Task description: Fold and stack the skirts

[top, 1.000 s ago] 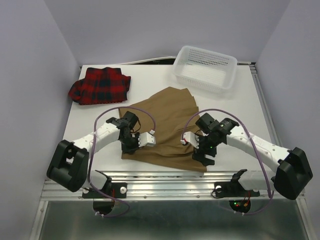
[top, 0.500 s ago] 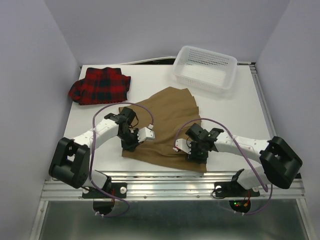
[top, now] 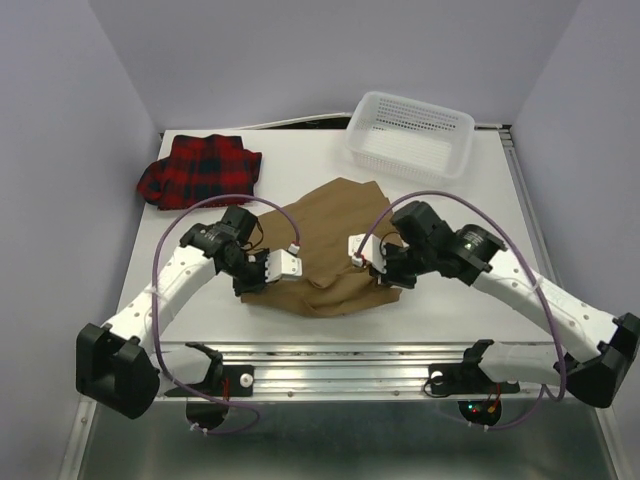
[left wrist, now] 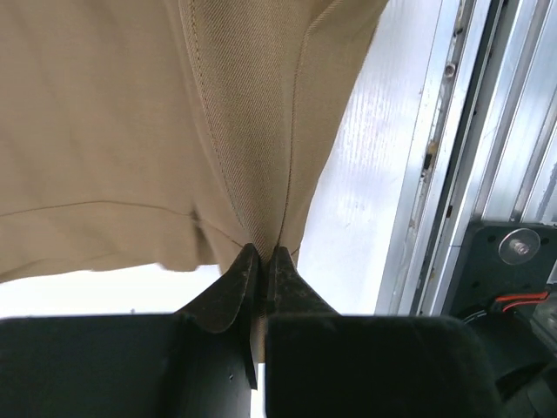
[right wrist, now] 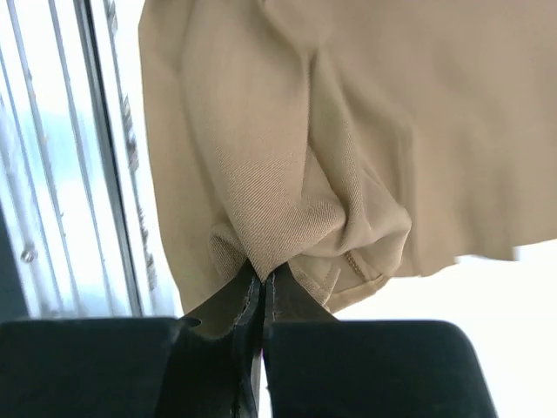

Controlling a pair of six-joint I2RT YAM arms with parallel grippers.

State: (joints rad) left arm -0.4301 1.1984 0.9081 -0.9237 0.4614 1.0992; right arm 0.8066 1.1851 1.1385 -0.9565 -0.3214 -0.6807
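Note:
The tan-brown skirt [top: 325, 235] lies mid-table with its near edge lifted and bunched. My left gripper [top: 252, 276] is shut on the skirt's near left corner; the cloth [left wrist: 244, 131] runs pinched between its jaws [left wrist: 261, 254]. My right gripper [top: 385, 272] is shut on the near right corner, where the fabric [right wrist: 287, 174] gathers into a wad at the tips [right wrist: 262, 277]. A red-and-black plaid skirt [top: 199, 170] sits folded at the far left of the table.
A white mesh basket [top: 410, 133] stands at the back right. The table's metal front rail [top: 330, 355] runs just below the skirt's near edge, seen also as rail [left wrist: 452, 157] in the left wrist view. Purple cables loop over both arms.
My right gripper has closed on the skirt's near right corner. Both arms have lifted and carried the near edge away from the front rail, toward the back, bunching the cloth.

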